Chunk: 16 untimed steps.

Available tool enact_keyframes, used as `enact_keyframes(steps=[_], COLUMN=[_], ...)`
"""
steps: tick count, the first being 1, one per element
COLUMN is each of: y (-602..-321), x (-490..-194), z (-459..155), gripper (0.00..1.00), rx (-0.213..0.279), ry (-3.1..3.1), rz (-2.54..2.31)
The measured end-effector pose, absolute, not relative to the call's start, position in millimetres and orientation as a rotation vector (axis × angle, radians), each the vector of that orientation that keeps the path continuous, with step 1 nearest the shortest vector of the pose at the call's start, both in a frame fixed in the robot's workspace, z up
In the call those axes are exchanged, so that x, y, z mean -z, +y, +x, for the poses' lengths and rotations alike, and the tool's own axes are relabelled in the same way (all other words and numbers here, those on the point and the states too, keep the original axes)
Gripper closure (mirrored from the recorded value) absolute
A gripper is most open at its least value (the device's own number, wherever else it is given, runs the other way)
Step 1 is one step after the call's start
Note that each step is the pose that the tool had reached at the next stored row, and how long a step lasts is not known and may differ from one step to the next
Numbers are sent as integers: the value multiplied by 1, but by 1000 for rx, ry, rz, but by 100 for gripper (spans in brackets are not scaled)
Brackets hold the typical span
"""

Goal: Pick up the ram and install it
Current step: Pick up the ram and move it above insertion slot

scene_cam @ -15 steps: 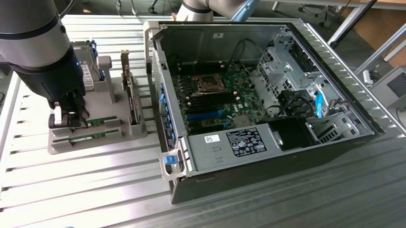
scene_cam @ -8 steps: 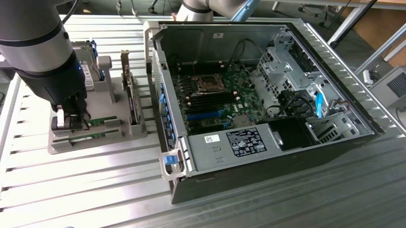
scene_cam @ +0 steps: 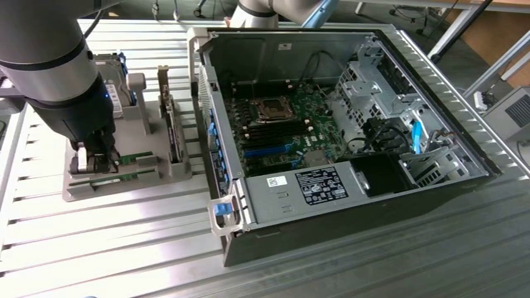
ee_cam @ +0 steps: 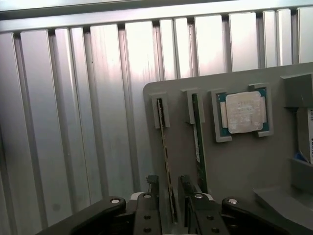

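The robot's hand is lowered over the flat grey plastic holder that lies on the ribbed aluminium worktop. Its black fingers are only a little apart, one on each side of the ram, a thin green circuit-board stick standing on edge in a slot of the holder. A little gap shows on both sides, so nothing is gripped. A second green memory stick of the same kind stands just beside it in the next slot, and one finger sits in the narrow space between the two sticks. Further along the holder a square silver processor chip on a green board lies flat in its own corner brackets, apart from the fingers. In the exterior view the thick grey arm comes down over the holder's near end. A dark upright expansion card stands in the holder between the hand and the open black computer case. The case lies on the worktop at the exterior view's right, its tall side wall rising between the holder and the green motherboard inside.
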State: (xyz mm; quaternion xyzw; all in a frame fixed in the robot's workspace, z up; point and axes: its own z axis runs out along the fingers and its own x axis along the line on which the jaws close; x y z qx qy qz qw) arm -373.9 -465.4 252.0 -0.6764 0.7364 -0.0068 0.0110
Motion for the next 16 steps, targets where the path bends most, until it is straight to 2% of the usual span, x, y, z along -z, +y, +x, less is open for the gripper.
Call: enact_keyframes(steps=[16], y=[-465], x=[-236], z=[-377], gripper=[71], rx=[21], ry=[2296], rz=[-2112])
